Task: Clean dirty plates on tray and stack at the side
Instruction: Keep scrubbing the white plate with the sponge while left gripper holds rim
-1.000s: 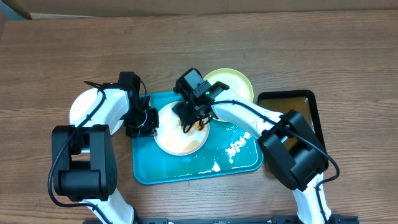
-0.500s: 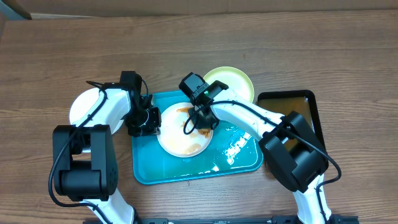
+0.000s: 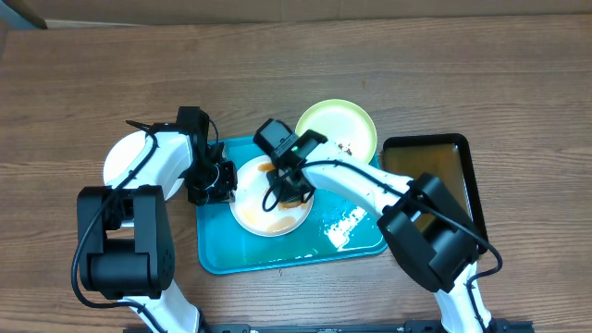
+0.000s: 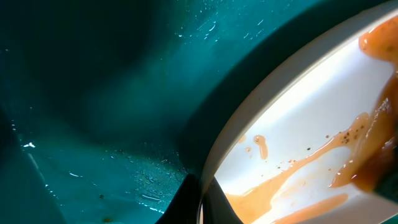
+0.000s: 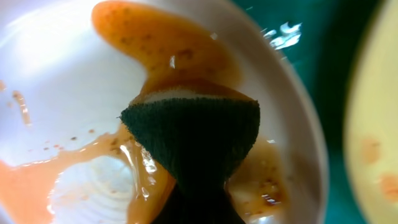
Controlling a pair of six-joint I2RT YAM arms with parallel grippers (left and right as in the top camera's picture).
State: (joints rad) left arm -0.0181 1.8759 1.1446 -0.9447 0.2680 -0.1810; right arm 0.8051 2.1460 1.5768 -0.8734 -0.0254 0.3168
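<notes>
A white dirty plate (image 3: 264, 208) smeared with orange-brown sauce lies on the turquoise tray (image 3: 277, 254). My left gripper (image 3: 222, 180) is shut on the plate's left rim (image 4: 249, 130), fingers (image 4: 202, 202) pinching the edge. My right gripper (image 3: 289, 190) is shut on a dark green sponge (image 5: 193, 134) pressed onto the plate (image 5: 56, 68) in the sauce. A pale green plate (image 3: 347, 120) with small smears lies at the tray's back right edge; it shows at the right of the right wrist view (image 5: 373, 143). Another white plate (image 3: 118, 162) lies left of the tray, under my left arm.
A black tray of brownish water (image 3: 435, 166) stands at the right of the turquoise tray. Foam and water lie on the turquoise tray's right half (image 3: 347, 222). The wooden table (image 3: 277, 65) extends behind.
My right gripper with the sponge has moved toward me across the white plate, spreading the sauce. The left gripper has stayed on the rim.
</notes>
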